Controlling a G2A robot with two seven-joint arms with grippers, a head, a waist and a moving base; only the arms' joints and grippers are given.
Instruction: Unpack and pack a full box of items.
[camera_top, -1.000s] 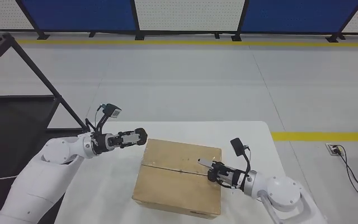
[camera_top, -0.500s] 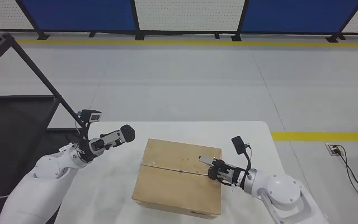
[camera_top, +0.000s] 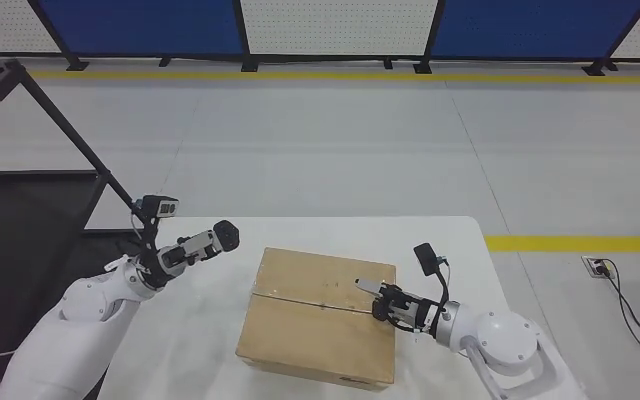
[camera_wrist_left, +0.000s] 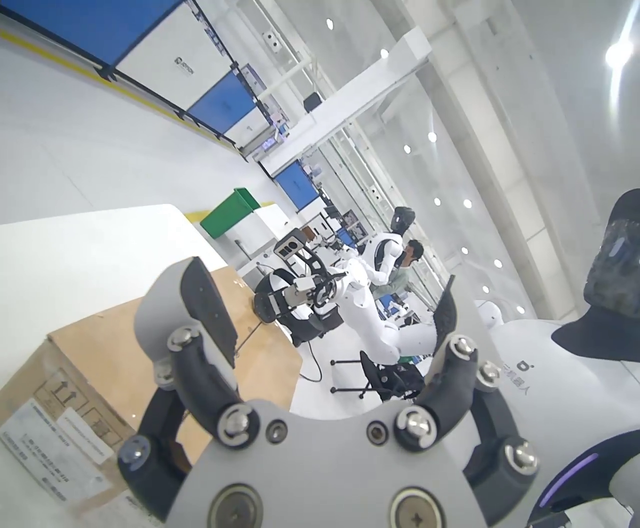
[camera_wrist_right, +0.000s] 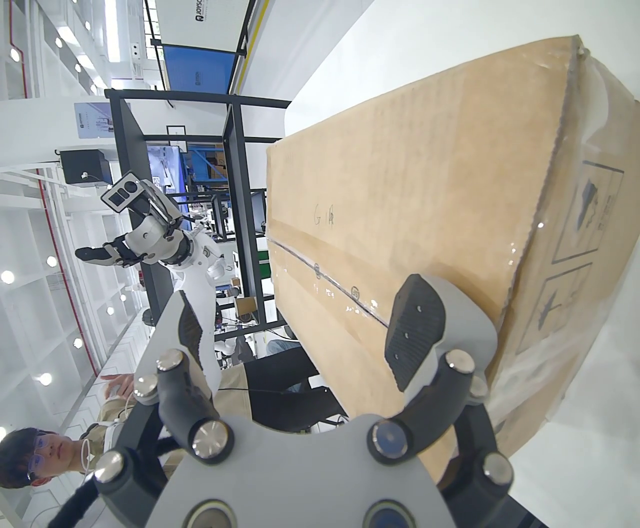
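Your right gripper (camera_top: 366, 288) sits open by the cardboard box's (camera_top: 310, 340) seam (camera_top: 300, 299), likely to open it; your left gripper (camera_top: 227, 235) hangs open, off to the side.

The top view looks down from above at the box (camera_top: 320, 315), lower middle of frame. Wrist cameras sit close behind the left end effector (camera_wrist_left: 320, 280) and right end effector (camera_wrist_right: 300, 290), facing that box from opposite sides.
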